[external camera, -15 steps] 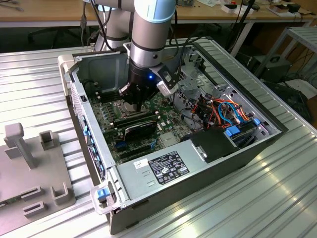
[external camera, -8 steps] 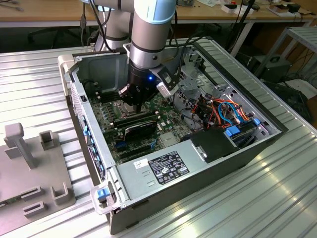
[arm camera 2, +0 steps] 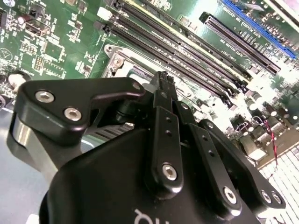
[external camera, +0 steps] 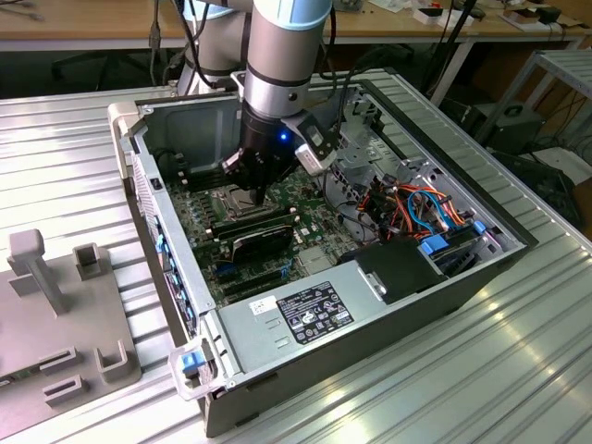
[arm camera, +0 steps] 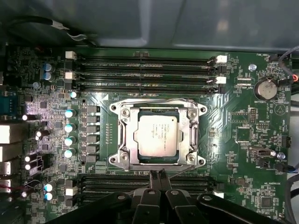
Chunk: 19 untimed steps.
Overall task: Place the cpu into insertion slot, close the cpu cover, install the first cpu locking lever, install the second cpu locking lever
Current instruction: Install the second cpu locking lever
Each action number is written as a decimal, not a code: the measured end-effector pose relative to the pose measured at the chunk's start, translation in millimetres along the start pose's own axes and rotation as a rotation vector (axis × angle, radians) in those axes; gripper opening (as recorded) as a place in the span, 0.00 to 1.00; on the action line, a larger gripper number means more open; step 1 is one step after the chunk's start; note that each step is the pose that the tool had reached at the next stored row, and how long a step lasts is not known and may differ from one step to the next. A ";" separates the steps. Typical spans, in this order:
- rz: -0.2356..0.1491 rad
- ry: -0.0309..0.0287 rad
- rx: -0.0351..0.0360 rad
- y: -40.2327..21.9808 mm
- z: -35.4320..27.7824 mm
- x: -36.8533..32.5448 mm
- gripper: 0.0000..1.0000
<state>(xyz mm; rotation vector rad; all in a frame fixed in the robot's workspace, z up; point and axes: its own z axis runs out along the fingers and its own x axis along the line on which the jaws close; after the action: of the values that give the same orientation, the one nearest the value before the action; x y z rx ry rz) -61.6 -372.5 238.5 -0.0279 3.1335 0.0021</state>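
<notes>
Silver cpu point(arm camera: 157, 136) sits under the lowered cpu cover point(arm camera: 125, 135), black pincer point(arm camera: 158, 176) pressed closed, empty, alongside.

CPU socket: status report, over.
End effector shut, empty, at the socket's edge. CPU seated in insertion slot, CPU cover down around it. Memory slots flank the socket; nothing blocking.

Some legible print on the board
</notes>
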 end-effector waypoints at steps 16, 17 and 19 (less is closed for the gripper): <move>-0.006 0.0013 0.0003 -8.7 -1.7 18.8 0.11; -0.007 0.0013 0.0004 -8.8 -1.7 20.7 0.11; -0.008 0.0013 0.0003 -9.4 -1.7 25.3 0.11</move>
<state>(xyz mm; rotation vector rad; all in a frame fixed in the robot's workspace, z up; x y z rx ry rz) -86.8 -382.3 240.0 -0.0408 3.1346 0.0015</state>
